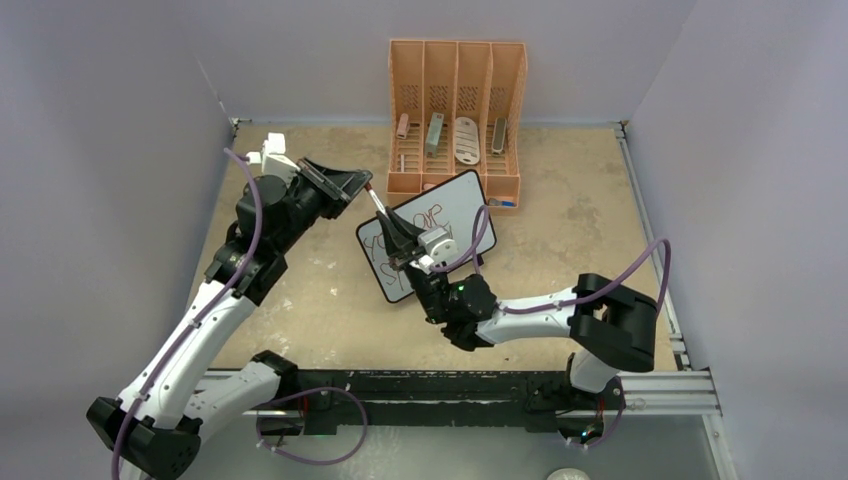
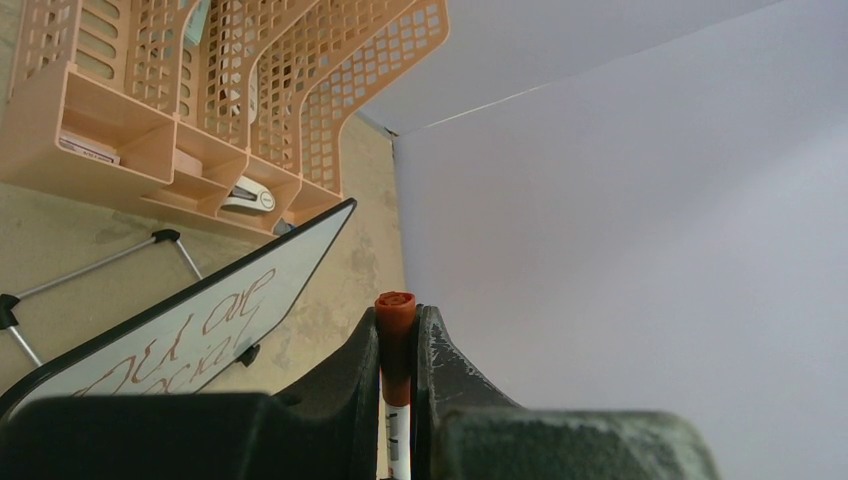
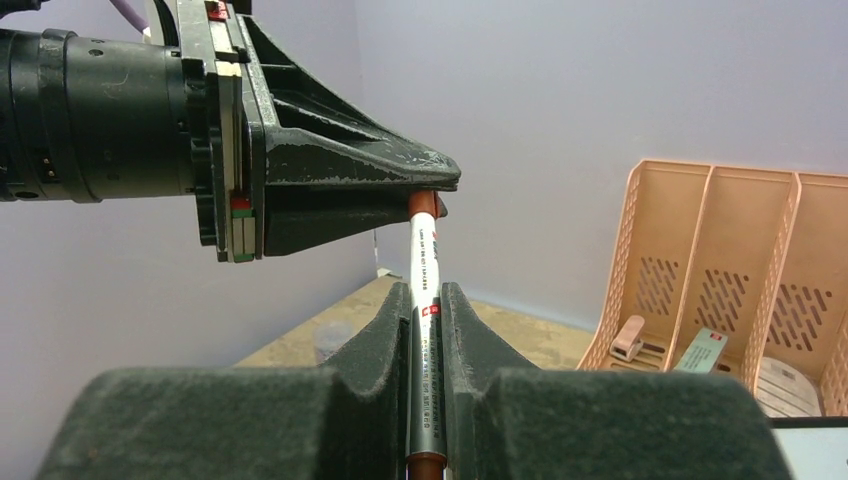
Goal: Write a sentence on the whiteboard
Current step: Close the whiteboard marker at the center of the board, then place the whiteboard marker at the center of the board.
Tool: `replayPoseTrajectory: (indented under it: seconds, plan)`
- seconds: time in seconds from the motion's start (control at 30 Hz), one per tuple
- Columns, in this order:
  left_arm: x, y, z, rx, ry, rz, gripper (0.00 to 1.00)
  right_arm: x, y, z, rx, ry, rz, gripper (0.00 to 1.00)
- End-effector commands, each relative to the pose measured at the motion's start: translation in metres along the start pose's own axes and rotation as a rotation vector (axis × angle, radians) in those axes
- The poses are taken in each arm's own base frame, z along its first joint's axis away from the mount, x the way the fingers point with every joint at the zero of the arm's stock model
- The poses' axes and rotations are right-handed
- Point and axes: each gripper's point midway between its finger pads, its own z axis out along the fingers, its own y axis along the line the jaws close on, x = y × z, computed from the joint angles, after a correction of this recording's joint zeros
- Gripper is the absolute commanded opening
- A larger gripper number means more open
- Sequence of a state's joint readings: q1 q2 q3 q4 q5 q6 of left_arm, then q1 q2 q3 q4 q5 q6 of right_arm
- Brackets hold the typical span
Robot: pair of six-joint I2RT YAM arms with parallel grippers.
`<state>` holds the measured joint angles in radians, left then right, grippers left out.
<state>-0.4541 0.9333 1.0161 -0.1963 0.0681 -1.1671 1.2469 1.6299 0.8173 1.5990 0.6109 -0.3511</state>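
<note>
Top view: centre of the whiteboard (image 1: 455, 205) is covered by the right gripper (image 1: 392, 225); the sentence (image 1: 430, 214) is seen only in fragments. Items in the orange organizer (image 1: 457, 60) behind the whiteboard can be made out in part, among them a pink item and a white oval one. Left wrist view: one end of the whiteboard is masked by the left gripper (image 2: 398, 314); the marker (image 2: 396, 348) barrel is largely hidden between the jaws.
</note>
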Motion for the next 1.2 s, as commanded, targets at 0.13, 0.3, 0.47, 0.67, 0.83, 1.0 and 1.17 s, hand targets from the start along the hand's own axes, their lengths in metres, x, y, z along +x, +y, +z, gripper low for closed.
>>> replayPoseTrajectory:
  seconds: [0.13,0.3,0.47,0.67,0.83,1.0,1.17]
  plan:
    - [0.054,-0.008,-0.034,0.034,0.247,0.058,0.06,-0.076,-0.041,0.011,0.141,-0.196,0.204,0.00]
    - [0.016,-0.008,-0.049,-0.037,0.065,0.156,0.48,-0.064,-0.049,-0.006,0.138,-0.091,0.252,0.00]
    - [-0.015,-0.005,-0.073,-0.082,-0.079,0.233,0.61,-0.045,-0.059,-0.025,0.155,0.065,0.256,0.00]
    - [-0.032,0.007,-0.099,-0.126,-0.165,0.335,0.66,-0.015,-0.086,-0.053,0.287,0.241,0.283,0.00]
    - [-0.038,0.029,-0.112,-0.175,-0.211,0.451,0.70,0.012,-0.113,-0.080,0.408,0.345,0.283,0.00]
    - [-0.040,0.056,-0.121,-0.210,-0.258,0.551,0.76,0.039,-0.149,-0.112,0.560,0.430,0.335,0.00]
    - [-0.034,0.090,-0.120,-0.266,-0.264,0.612,0.78,0.060,-0.192,-0.147,0.746,0.478,0.352,0.00]
